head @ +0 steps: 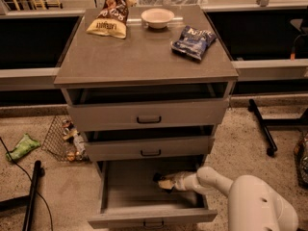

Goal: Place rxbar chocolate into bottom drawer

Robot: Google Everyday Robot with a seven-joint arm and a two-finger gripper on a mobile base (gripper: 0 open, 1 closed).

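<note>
Gripper (164,182) reaches from the right into the open bottom drawer (144,218), low over its floor. There is a small dark shape at its tip — whether it is the rxbar or part of the gripper, and whether anything is clamped, I cannot tell. Above, the middle drawer (150,148) and top drawer (149,114) stand slightly open; on the cabinet top (139,57) lie a yellow bag (108,20), a bowl (157,17) and a blue bag (193,41).

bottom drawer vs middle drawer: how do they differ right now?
Bottom drawer is pulled far out, with its floor in plain view; middle drawer is out only a little and its inside is hidden. The gripper sits inside the bottom drawer, reaching in from the right; nothing reaches into the middle drawer. Both are grey, with a flat front and a small dark handle.
</note>
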